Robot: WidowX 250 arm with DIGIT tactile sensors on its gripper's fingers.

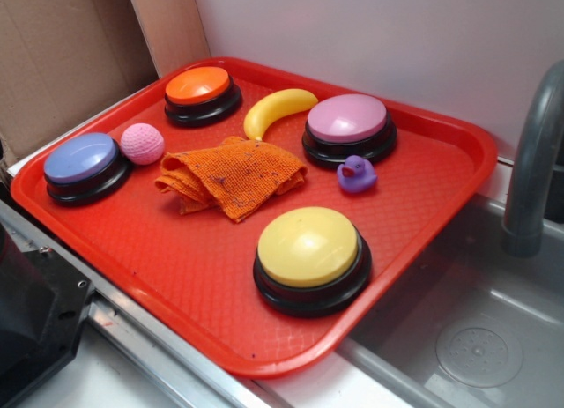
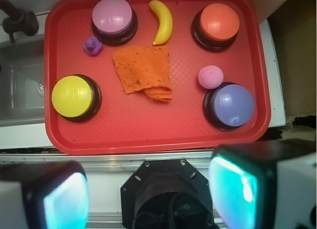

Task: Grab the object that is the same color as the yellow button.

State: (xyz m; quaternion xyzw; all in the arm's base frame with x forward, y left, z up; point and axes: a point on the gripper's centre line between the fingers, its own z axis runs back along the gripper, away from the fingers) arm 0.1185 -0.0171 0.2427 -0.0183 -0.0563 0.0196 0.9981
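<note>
near the tray's far edge in the exterior view, the banana [image 1: 278,110] lies between the orange button [image 1: 202,92] and pink button [image 1: 349,126], well apart from the yellow button [image 1: 310,254]. in the wrist view the gripper [image 2: 148,195] is spread open, off the tray's near edge; the banana [image 2: 163,22] lies straight ahead, its long axis pointing away.

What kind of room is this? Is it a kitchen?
Probably a pretend kitchen set up for robot practice. A metal sink with a grey faucet sits beside a red tray holding toys, such as a banana and a yellow button. Cardboard stands behind it, so it's likely not a real home.
</note>
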